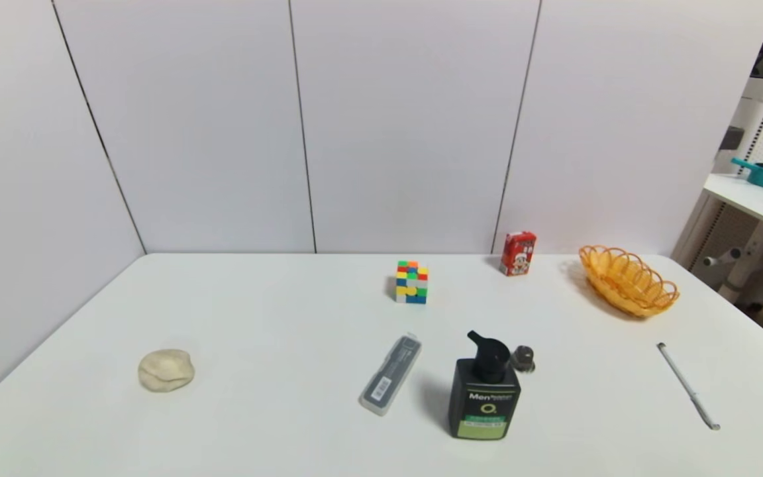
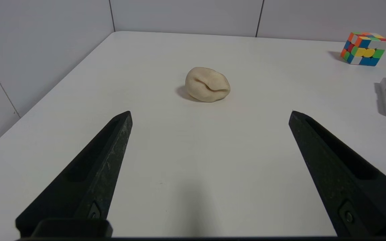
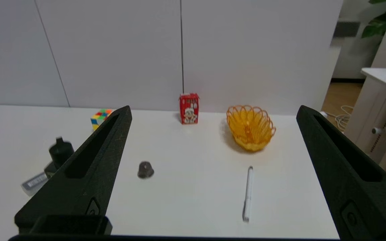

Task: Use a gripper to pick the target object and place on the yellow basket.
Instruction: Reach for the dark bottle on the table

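Nothing picked yet: both arms wait near the table's front edge.

Left gripper [image 2: 209, 113] gapes over bare table; the black pump bottle [image 1: 484, 392] stands untouched front-centre; right gripper [image 3: 213, 110] gapes too; the yellow basket [image 1: 628, 279] sits empty, far right.

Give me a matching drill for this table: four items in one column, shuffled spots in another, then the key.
Items:
1. pump bottle
2. yellow basket
3. dough lump
4. red carton

Spots (head view):
A. alone on the table's left side
B. far right corner, empty
C. at the back wall, left of the basket
D. front centre, between the pen case and the small dark knob

Pairs: 1-D, 2-B, 3-A, 4-C
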Robot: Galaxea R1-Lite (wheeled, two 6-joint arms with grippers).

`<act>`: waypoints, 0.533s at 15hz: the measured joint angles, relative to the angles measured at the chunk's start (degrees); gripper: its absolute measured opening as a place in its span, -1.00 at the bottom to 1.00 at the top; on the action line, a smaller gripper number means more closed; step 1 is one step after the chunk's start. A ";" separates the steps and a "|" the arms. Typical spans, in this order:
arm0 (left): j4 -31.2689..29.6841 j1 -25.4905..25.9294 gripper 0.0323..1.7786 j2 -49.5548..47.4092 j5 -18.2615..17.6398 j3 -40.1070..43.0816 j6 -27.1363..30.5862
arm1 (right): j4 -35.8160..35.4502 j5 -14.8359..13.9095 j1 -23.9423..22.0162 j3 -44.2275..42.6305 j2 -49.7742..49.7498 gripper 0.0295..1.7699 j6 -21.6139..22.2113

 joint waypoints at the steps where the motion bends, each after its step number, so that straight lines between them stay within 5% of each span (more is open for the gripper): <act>1: -0.02 0.00 0.90 0.00 -0.05 0.00 0.00 | -0.05 0.20 1.12 -4.39 4.61 0.92 -0.39; 5: -0.02 0.02 0.90 0.00 -0.07 0.00 0.00 | 0.16 0.87 7.98 -19.57 21.20 0.92 -1.11; 8: 0.00 0.00 0.90 0.00 -0.02 0.00 0.00 | 0.57 6.99 12.09 -31.59 33.41 0.92 -1.43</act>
